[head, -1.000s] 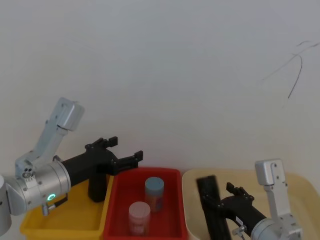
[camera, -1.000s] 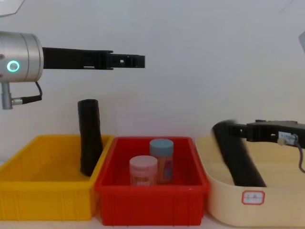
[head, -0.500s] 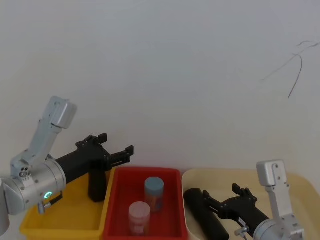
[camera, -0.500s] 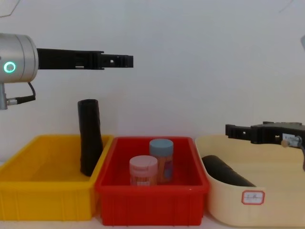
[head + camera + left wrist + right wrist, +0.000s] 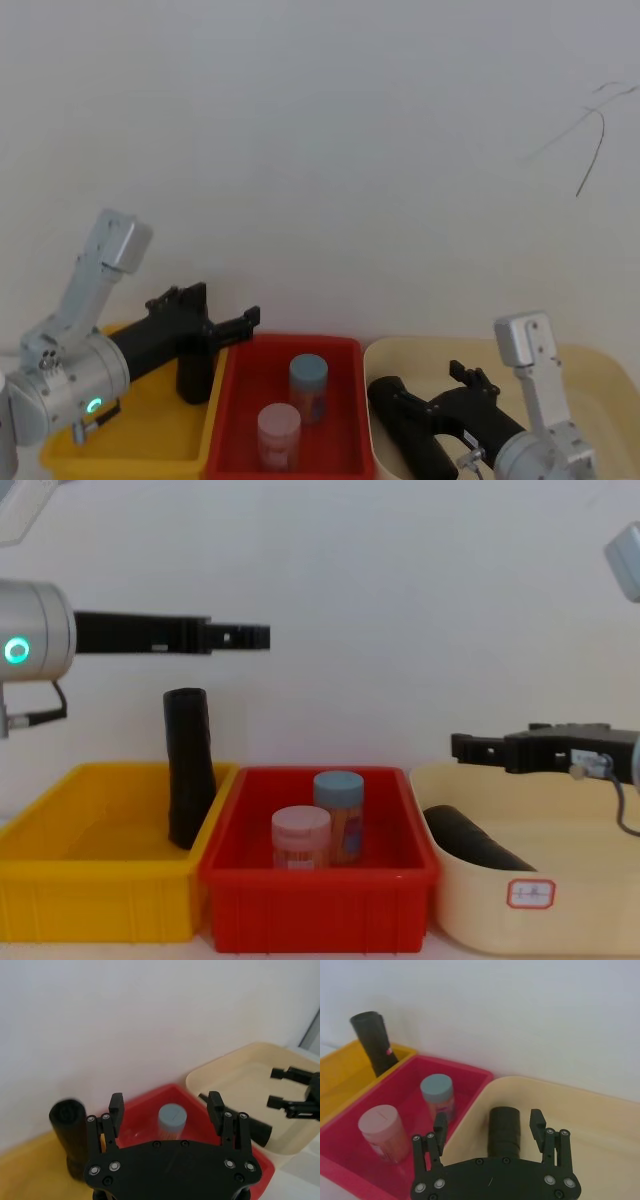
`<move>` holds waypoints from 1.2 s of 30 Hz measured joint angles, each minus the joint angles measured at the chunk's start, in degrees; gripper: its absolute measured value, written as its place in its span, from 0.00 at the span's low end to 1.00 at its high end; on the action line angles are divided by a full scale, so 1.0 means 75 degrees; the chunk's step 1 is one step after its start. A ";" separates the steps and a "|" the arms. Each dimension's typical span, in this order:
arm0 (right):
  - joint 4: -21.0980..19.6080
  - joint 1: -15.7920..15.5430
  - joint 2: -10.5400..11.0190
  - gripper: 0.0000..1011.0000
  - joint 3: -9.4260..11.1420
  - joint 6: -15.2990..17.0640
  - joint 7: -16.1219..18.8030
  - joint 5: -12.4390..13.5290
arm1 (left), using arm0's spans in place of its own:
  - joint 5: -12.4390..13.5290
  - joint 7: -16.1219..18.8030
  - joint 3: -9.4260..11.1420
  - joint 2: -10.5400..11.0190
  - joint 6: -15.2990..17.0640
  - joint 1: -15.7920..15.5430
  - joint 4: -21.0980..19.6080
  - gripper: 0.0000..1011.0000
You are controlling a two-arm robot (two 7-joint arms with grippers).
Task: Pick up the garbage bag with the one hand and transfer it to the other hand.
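The garbage bag (image 5: 478,842) is a black roll lying on its side in the cream tub (image 5: 600,900), also seen in the head view (image 5: 405,432) and the right wrist view (image 5: 504,1130). My right gripper (image 5: 460,746) hovers open just above it, holding nothing, fingers either side of the roll's end (image 5: 488,1120). My left gripper (image 5: 256,637) (image 5: 228,306) is open and empty, high over the seam between the yellow and red bins. A look-alike black roll (image 5: 188,770) stands upright in the yellow bin (image 5: 100,900).
A red bin (image 5: 320,905) between the yellow bin and the cream tub holds a blue-lidded jar (image 5: 338,815) and a pink-lidded jar (image 5: 300,838). A white wall rises right behind the three containers.
The roll left the right gripper and dropped flat into the cream tub. The right gripper then shifted left above it. The left gripper drew back to the left and sank a little.
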 joint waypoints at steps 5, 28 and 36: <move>-0.0064 0.0160 0.0010 0.99 -0.0200 0.0132 0.0154 -0.0153 | 0.0052 0.0251 0.0019 -0.0026 0.0098 0.0125 0.0097 0.99; 0.0150 0.0849 -0.0041 0.99 -0.1091 0.0739 0.1367 -0.0474 | 0.0239 0.0807 0.0048 -0.0102 0.0319 0.0381 0.0484 0.99; 0.0429 0.1131 -0.0175 0.99 -0.1246 0.0861 0.1752 -0.0444 | 0.0255 0.0859 0.0049 -0.0108 0.0340 0.0405 0.0519 0.99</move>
